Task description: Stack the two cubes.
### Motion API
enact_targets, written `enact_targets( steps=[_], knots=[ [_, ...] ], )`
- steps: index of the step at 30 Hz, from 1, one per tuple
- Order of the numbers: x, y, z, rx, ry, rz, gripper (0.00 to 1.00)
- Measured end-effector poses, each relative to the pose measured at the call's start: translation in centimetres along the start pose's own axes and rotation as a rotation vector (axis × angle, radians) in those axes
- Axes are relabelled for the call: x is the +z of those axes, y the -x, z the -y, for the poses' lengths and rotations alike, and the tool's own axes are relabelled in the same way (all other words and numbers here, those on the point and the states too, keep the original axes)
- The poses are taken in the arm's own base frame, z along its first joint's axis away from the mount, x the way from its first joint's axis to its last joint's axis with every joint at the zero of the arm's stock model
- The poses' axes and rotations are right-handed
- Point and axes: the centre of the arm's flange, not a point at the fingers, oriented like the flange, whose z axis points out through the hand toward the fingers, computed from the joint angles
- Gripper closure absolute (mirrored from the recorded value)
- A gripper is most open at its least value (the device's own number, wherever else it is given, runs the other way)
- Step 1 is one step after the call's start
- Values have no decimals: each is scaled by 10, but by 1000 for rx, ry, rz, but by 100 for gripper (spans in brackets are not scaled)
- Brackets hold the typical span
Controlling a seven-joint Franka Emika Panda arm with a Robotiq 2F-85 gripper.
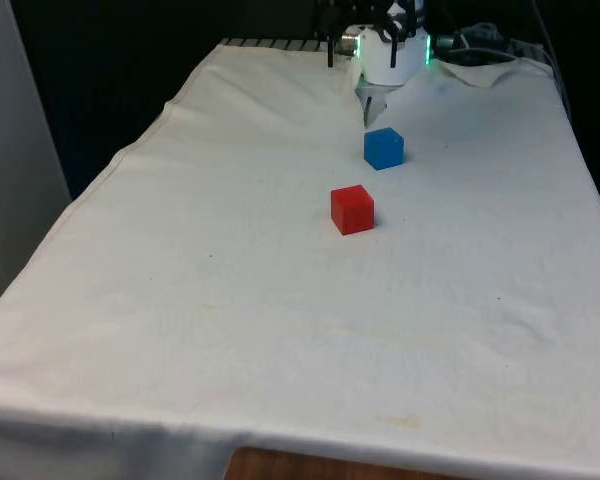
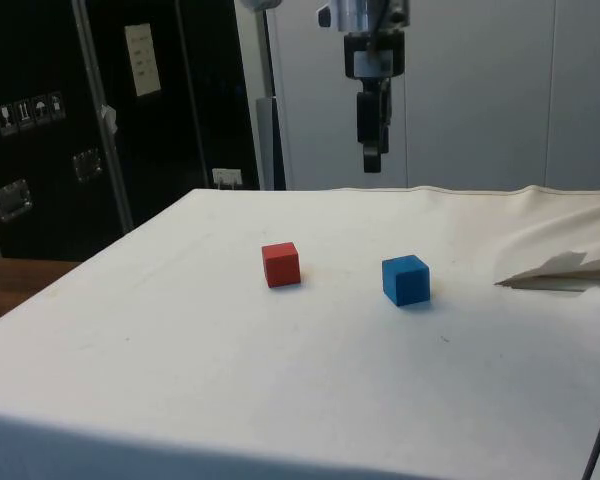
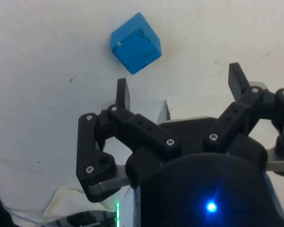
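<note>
The light is bright and soft on the white cloth [image 1: 280,300]. It seems to come from above, since the red cube [image 1: 352,209] and the blue cube [image 1: 384,147] each cast a small dim shadow close beside them. Behind the cloth the room is dark. The far edge near the blue cube looks a bit washed out.

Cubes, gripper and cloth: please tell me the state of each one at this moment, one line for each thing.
Blue cube: resting on the cloth, free, nothing on top of it.
Red cube: resting on the cloth, apart from the blue cube, not stacked.
Gripper: open, empty, raised above the table near the blue cube.
Cloth: spread over the table, rumpled at the far end near the robot.
</note>
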Motion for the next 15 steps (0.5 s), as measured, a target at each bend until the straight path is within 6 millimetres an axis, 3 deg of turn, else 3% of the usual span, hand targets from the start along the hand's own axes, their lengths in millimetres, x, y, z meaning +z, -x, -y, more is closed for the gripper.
enact_targets(
  steps=[15],
  knots=[
    [1, -46, -4, -21, 21, 14, 0]
  ],
)
